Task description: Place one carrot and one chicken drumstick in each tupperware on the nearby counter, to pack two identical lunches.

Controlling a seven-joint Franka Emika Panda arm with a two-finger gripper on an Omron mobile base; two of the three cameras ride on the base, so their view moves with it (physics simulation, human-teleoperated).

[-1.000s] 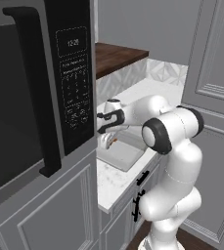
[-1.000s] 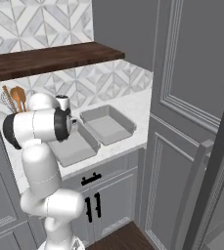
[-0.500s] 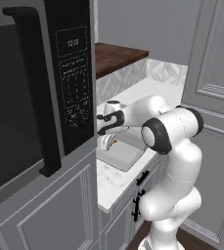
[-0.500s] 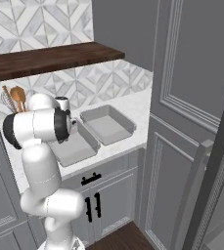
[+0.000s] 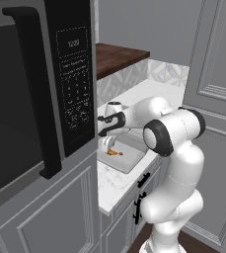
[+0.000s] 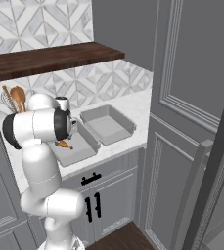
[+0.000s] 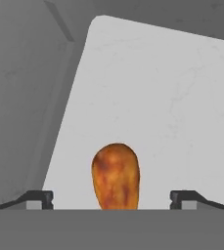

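A browned chicken drumstick (image 7: 115,177) sits between my gripper's (image 7: 113,197) two spread fingertips (image 7: 40,197) with a gap on each side; the gripper is open. In the left base view the gripper (image 5: 107,143) points down over the nearer tupperware (image 5: 127,162), where a small orange-brown piece (image 5: 115,153) shows. That piece (image 6: 63,144) also shows in the nearer tupperware (image 6: 81,149) from the right. I cannot tell a carrot apart from it. The second tupperware (image 6: 107,126) stands beside it on the white counter (image 6: 138,105) with nothing in it.
A dark microwave (image 5: 40,94) stands close on the left of the arm. A holder with wooden utensils (image 6: 13,97) is at the back of the counter under a dark wooden shelf (image 6: 50,56). Tall grey cabinet panels (image 6: 191,88) bound the counter's right end.
The gripper's jaws have swung from nearly shut to wide apart, letting go of the drumstick over the nearer tupperware. The arm has barely moved.
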